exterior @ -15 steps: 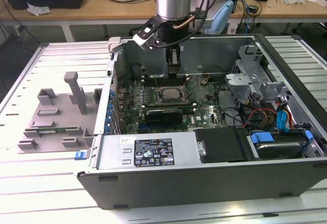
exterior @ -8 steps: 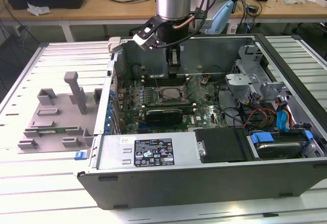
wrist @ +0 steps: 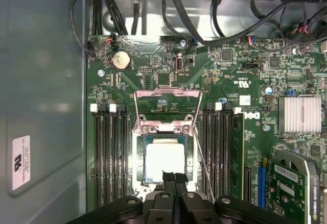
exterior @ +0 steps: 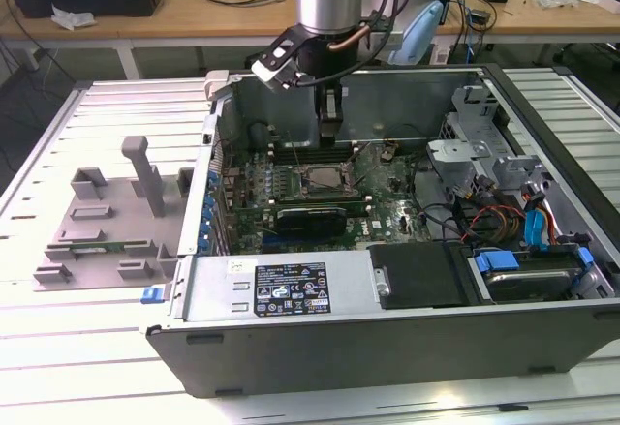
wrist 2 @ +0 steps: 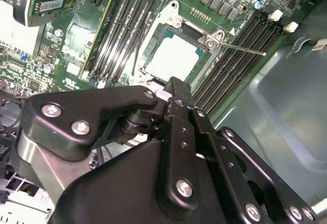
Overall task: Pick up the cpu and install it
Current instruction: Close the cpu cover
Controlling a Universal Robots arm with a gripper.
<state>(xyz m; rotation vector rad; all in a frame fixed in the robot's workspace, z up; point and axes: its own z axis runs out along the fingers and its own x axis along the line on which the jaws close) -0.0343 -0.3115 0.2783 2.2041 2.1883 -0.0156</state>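
The cpu point(wrist: 164, 163), a small flat square with a pale, smooth silvery metal top, is seen lying flat and face up inside the dark socket frame point(wrist: 137, 155) on the green motherboard point(wrist: 153, 76). Because the chip is square, no long axis can be made out. Its edges are set parallel to the long black memory slots point(wrist: 110, 157) that flank the socket on both sides. The thin metal load plate point(wrist: 166, 94) is swung open beside the socket, and a slim wire lever point(wrist: 202, 157) stands free along one side. The black, bolted metal jaws are pressed together with nothing between them. Their tips are held over the near edge of the chip, and it is not touched. In the exterior view the jaws hang inside the open grey sheet-metal computer case point(exterior: 291, 343), at twelve o'clock of the socket. Grey plastic fixture blocks point(exterior: 107, 222) are set at nine o'clock of the case on the ribbed, pale metal tabletop point(exterior: 97, 377).
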